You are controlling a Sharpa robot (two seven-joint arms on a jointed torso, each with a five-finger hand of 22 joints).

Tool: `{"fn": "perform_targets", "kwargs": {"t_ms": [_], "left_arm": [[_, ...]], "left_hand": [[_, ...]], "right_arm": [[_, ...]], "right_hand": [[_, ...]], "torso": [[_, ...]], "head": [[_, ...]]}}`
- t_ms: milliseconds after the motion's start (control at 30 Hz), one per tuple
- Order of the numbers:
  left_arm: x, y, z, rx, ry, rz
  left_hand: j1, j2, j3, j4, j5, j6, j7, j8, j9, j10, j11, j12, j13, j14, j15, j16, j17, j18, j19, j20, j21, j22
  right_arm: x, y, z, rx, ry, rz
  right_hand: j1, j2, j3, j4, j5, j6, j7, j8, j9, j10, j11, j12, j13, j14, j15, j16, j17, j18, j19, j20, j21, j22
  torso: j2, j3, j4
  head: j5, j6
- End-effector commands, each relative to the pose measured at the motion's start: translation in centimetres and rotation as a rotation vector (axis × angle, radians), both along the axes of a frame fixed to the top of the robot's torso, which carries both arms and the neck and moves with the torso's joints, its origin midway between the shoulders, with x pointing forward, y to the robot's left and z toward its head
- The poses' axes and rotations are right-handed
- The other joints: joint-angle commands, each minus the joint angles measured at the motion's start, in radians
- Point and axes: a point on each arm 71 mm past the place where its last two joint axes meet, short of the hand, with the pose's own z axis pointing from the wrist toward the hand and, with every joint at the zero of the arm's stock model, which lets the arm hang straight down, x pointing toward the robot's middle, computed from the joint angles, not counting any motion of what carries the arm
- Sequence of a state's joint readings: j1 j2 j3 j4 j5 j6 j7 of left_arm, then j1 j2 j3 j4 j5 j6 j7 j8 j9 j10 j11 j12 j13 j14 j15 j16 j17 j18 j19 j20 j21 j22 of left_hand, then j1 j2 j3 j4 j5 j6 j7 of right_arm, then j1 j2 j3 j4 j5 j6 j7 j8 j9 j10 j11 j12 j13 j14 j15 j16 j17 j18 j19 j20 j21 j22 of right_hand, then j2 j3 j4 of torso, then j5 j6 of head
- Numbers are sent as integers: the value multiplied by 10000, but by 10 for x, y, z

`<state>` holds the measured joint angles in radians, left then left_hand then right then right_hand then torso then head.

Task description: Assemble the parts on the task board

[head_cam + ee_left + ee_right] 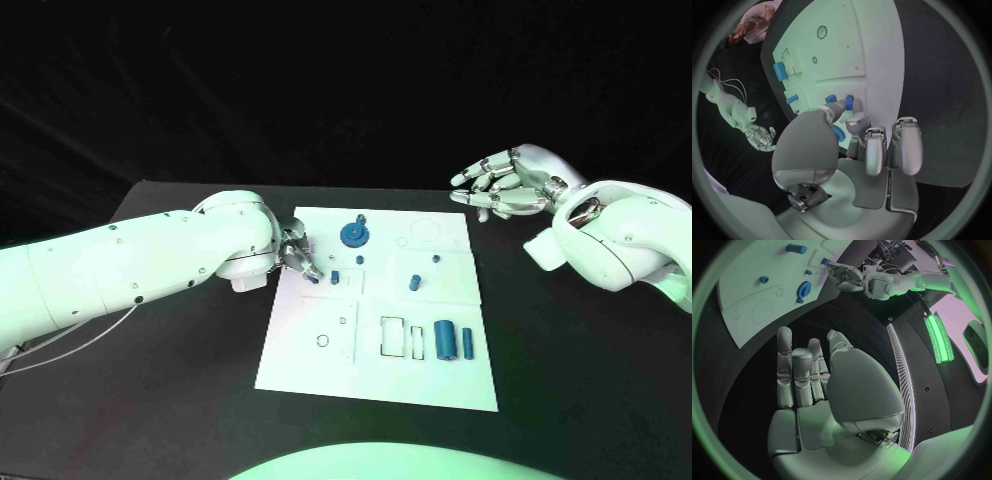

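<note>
Your left hand (296,256) sits at the left edge of the task board (310,352), fingertips bent down over the white plate where two small blue pegs (336,276) stand close together. In the left wrist view a short blue peg (849,103) shows between the tips of the thumb and a finger, so you appear to be pinching it. I judge it is being seated or lifted at that spot, but whether it is fully in its hole you cannot tell. The other fingers are drawn back from the plate, probably to keep them clear of the neighbouring pieces.

Your right hand (505,184) hangs above the dark surface (577,380) just beyond the board's far right corner, fingers loosely curved and apart, grasping nothing. Parked there, it stays out of the way while remaining near enough to help.

The other parts are spread across the board. A blue gear (353,236) stands at the far middle, beside an empty circular outline. A small blue piece (415,282) sits toward the centre right. A blue cylinder (446,340) lies on its side in the near right area, with a slimmer blue bar beside it near a rectangular recess. These look unassembled, so most of the job seems ahead of you.

Watch the pinch: the peg is small and could tilt.
</note>
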<state>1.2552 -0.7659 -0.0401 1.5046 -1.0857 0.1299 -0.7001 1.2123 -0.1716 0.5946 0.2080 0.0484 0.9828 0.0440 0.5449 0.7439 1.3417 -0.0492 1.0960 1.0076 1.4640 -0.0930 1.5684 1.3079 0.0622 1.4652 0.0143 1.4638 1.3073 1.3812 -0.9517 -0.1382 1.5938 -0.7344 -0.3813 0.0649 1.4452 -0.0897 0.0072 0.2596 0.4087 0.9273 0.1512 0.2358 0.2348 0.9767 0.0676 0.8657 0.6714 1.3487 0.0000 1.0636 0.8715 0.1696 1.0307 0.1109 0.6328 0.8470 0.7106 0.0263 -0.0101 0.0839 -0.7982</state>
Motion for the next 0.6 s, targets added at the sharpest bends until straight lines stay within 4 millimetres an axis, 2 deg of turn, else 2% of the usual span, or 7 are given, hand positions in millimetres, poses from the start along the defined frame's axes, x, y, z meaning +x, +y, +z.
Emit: {"fn": "perform_targets", "kwargs": {"t_ms": [33, 600], "left_arm": [[-3, -1, -3, 282, 282, -39], [-2, 1, -3, 350, 260, -34]], "left_hand": [[-101, 17, -93, 3, 4, 308, -304, 65, 24, 88, -17, 30, 19, 1068, -73, 24, 2629, -206, 228, -84, 51, 774], [-144, 53, -166, 13, 3, 410, -365, 188, 72, 156, -66, 92, 68, 1068, -108, 24, 2629, -226, 273, -97, 104, 868]], "right_arm": [[0, 1, 0, -74, -6, 152], [0, 1, 0, -79, -4, 147]], "right_hand": [[-60, 14, -7, 66, 42, -96, -7, 65, 13, -14, 9, -9, -10, -28, -6, -67, 12, 129, 32, 6, -19, -9], [-60, 14, -7, 66, 42, -96, -7, 65, 13, -14, 9, -9, -10, -28, -6, -67, 12, 129, 32, 6, -19, -9]], "torso": [[3, -3, 4], [2, 0, -3]], "head": [[11, -11], [25, -24]]}}
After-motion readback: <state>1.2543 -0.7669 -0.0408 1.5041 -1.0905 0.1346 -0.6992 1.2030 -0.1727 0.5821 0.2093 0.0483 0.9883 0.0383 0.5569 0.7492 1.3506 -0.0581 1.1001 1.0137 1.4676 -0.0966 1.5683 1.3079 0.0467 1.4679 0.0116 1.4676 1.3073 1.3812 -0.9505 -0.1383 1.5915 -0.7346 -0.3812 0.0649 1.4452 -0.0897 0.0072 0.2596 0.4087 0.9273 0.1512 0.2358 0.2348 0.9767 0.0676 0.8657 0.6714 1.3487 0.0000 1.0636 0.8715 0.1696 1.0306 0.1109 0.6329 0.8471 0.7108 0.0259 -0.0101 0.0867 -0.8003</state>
